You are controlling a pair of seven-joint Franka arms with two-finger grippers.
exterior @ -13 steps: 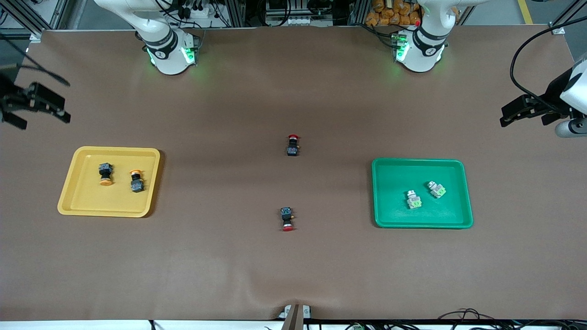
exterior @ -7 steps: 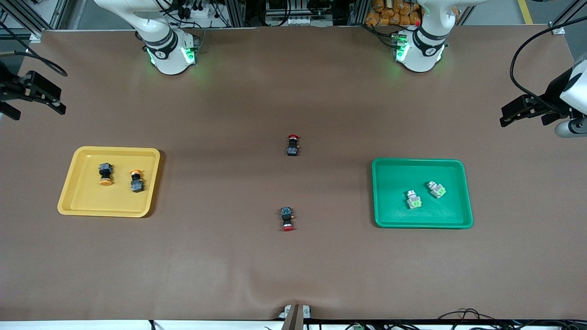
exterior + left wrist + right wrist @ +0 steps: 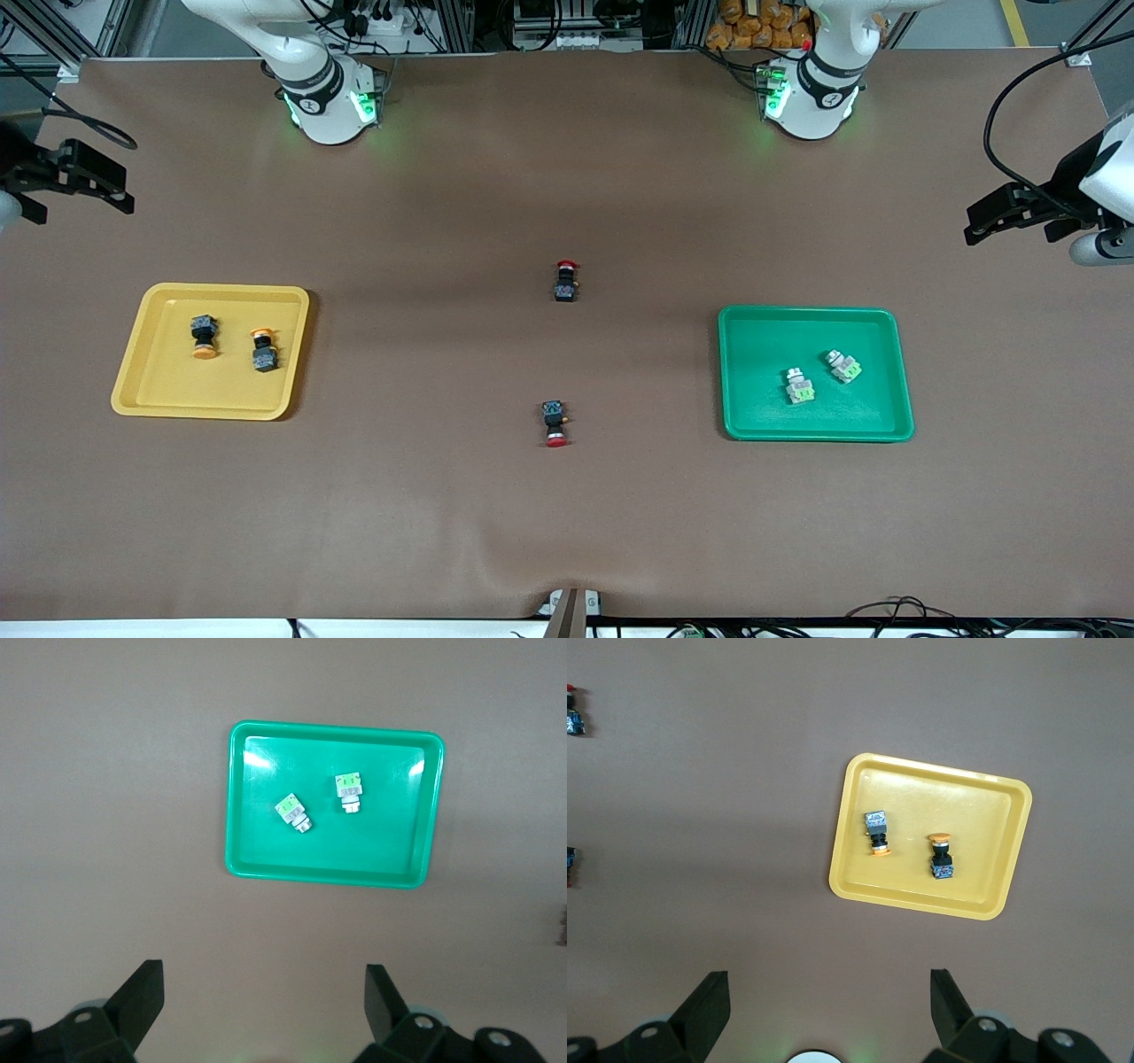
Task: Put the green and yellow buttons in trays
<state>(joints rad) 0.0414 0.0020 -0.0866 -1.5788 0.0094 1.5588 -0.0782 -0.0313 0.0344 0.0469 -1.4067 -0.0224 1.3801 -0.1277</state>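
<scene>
The yellow tray point(image 3: 151, 390) lies toward the right arm's end of the table. Two black-bodied yellow buttons point(image 3: 204, 337) point(image 3: 263, 348) rest on their sides in it. The green tray point(image 3: 753, 408) lies toward the left arm's end and holds two pale green buttons point(image 3: 800, 385) point(image 3: 843, 366). My right gripper point(image 3: 89, 190) hangs open over bare table at its end's edge, nothing between its fingers. My left gripper point(image 3: 1019, 226) hangs open and empty over bare table at the other end. The left wrist view shows the left gripper point(image 3: 264, 992) and green tray point(image 3: 257, 859); the right wrist view shows the right gripper point(image 3: 830, 992) and yellow tray point(image 3: 983, 815).
Two black-bodied buttons with red caps lie on the table's middle between the trays, one point(image 3: 564, 280) farther from the front camera than the other point(image 3: 555, 422). Brown mat covers the table; the arm bases point(image 3: 328, 97) point(image 3: 811, 93) stand along its back edge.
The right gripper has drifted toward the arms' base edge of the table, away from the yellow tray. The left gripper, trays and buttons have not moved.
</scene>
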